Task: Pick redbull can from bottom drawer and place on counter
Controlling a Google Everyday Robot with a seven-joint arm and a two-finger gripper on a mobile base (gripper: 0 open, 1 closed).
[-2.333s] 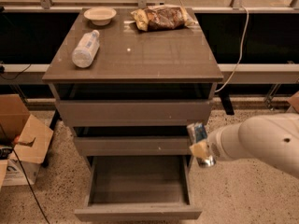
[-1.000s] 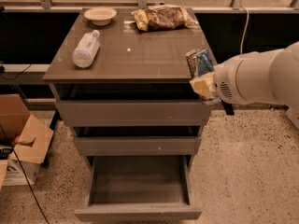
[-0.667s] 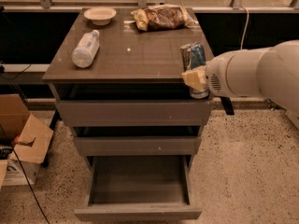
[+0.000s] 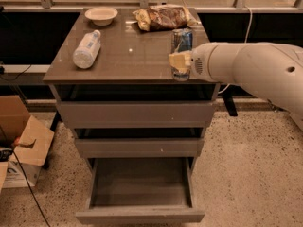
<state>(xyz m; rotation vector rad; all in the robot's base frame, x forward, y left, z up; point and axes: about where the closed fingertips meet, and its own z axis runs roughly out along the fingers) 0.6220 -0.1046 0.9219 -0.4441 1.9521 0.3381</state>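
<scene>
The redbull can (image 4: 182, 45), blue and silver, stands upright over the right front part of the counter (image 4: 128, 56). My gripper (image 4: 180, 60) is shut on the redbull can, with a pale yellowish finger pad (image 4: 176, 61) across its lower half. The white arm reaches in from the right. I cannot tell whether the can's base touches the counter. The bottom drawer (image 4: 140, 193) is pulled open and looks empty inside.
A clear water bottle (image 4: 86, 49) lies on its side at the counter's left. A white bowl (image 4: 101, 16) and a chip bag (image 4: 163, 18) sit at the back. A cardboard box (image 4: 23, 145) stands on the floor at left. A cable trails on the floor.
The arm has lifted the can from beside the lower drawers up and leftward over the counter's right front part.
</scene>
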